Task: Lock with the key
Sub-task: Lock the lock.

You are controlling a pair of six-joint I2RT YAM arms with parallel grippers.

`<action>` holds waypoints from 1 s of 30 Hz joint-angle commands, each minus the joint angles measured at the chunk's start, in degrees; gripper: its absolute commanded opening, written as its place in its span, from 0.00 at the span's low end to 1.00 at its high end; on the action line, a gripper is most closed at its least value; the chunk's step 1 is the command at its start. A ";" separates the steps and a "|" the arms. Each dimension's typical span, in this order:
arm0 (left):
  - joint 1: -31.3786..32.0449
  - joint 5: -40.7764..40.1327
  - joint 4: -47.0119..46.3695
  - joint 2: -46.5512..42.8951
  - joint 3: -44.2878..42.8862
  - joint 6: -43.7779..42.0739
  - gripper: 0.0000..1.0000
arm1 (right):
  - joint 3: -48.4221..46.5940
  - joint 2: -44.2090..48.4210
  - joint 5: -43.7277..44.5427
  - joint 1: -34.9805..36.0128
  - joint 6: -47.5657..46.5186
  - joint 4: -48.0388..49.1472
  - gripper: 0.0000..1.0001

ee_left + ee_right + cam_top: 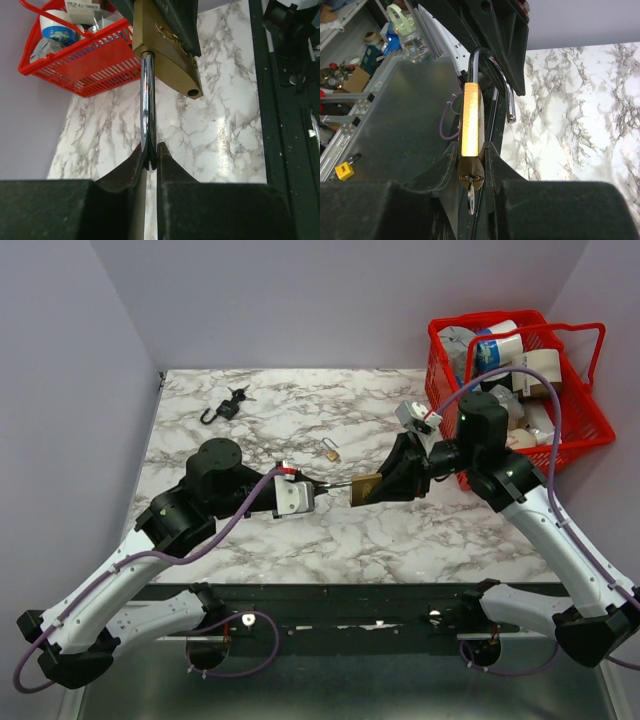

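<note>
1. Left pincer [149, 154] is pressed together on the chrome shackle [146, 100] of a large brass padlock [365, 487].
2. Right pincer [472, 156] clamps that padlock's body above the worktop [250, 535].
3. Key bunch [240, 394] lies far left on the worktop, just beside a black padlock [227, 410], well apart from both pincers.

L gripper [324, 483] & R gripper [362, 490] both clamped, tip-to-tip.

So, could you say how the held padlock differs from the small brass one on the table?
The held padlock is bigger than the small padlock. It is clamped by the right gripper, its open shackle pinched by the left gripper; the small padlock lies untouched. Both are brass.
</note>
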State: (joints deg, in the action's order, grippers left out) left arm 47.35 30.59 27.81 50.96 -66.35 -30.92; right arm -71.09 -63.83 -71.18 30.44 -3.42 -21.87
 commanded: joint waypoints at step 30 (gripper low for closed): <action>0.46 10.81 3.83 9.95 -10.21 18.70 0.00 | 2.89 5.04 4.29 2.78 -11.70 9.82 0.01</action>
State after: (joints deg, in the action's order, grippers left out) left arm 46.83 38.28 36.16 58.13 -75.35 -13.61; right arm -67.85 -58.35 -67.48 30.70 -13.80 -17.67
